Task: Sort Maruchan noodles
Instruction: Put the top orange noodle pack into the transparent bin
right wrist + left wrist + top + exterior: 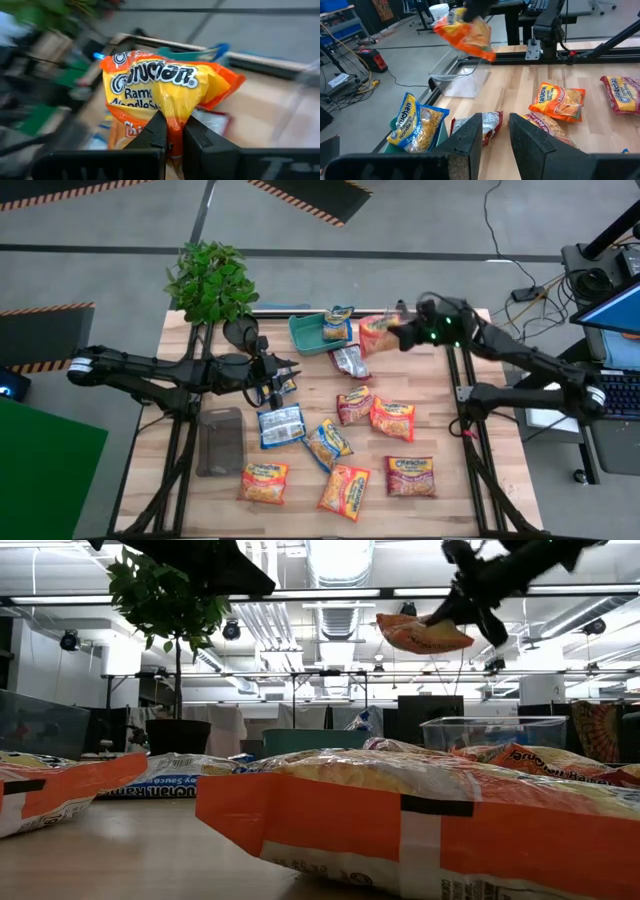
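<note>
**Orange packet held in the air, waiting for its bin**

Above the table's far edge, at about one o'clock from the centre in the high view, we see the right gripper [400, 335] with its two fingers [157, 132] pressed together on the lower seam of an orange-yellow packet [165, 87]. The packet hangs free, well above the wood; in the low view it floats [425, 633] under the dark arm, touching nothing else.

To do this step well, we judge that the arm should carry the packet level and slowly, because the grip is only on a thin plastic edge and the shiny film may slip. It should lower the packet fully over the clear bin [462, 80], which stands close to it, before releasing.

The left gripper [280, 375] waits at about nine o'clock, high over the table. Its fingers [470, 137] stand a little apart and hold nothing.

Going outward, the teal tray [300, 335] at twelve o'clock holds one blue-and-yellow packet [338, 323]. A silver-looking packet [349, 361] lies just beside the tray. The remaining noodles [392, 418] are spread over the near half of the table [440, 430], from five to seven o'clock, not yet sorted. A plant [210, 280] stands at eleven o'clock.
</note>
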Motion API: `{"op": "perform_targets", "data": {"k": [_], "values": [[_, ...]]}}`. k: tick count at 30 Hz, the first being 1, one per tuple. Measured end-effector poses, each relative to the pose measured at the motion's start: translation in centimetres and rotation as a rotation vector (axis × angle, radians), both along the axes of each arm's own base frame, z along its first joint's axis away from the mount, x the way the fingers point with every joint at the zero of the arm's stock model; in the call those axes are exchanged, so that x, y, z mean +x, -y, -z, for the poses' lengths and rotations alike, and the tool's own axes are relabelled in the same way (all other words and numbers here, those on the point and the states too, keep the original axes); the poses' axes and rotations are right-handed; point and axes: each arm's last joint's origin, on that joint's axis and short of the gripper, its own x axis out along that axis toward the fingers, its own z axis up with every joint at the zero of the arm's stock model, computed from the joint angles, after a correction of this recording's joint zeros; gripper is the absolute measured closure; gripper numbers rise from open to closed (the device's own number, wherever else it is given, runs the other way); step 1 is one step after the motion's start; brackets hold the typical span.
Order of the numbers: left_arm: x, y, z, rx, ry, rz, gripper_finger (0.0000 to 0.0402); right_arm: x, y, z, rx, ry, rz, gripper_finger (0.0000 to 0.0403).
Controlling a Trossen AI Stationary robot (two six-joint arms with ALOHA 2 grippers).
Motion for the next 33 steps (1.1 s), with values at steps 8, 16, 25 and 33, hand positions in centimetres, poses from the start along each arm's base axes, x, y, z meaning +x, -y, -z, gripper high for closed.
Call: {"op": "perform_targets", "data": {"k": [8, 16, 25, 33], "values": [[0.0, 0.0, 0.0, 0.000, -0.003, 0.000, 0.0322, 1.4, 4.8, -3.5, 0.008, -0.700, 0.327, 0.0390], [0.0, 0.0, 0.1, 0.000, -0.011, 0.000, 0.0322, 1.4, 11.3, -1.3, 0.159, -1.268, 0.494, 0.0390], [-0.1, 0.0, 0.4, 0.001, -0.040, 0.000, 0.0322, 1.7, 15.8, 4.3, 0.284, -1.467, 0.435, 0.0390], [-0.1, 0.0, 0.5, 0.002, -0.050, 0.000, 0.0322, 2.4, 17.0, 7.0, 0.316, -1.552, 0.383, 0.0390]]}}
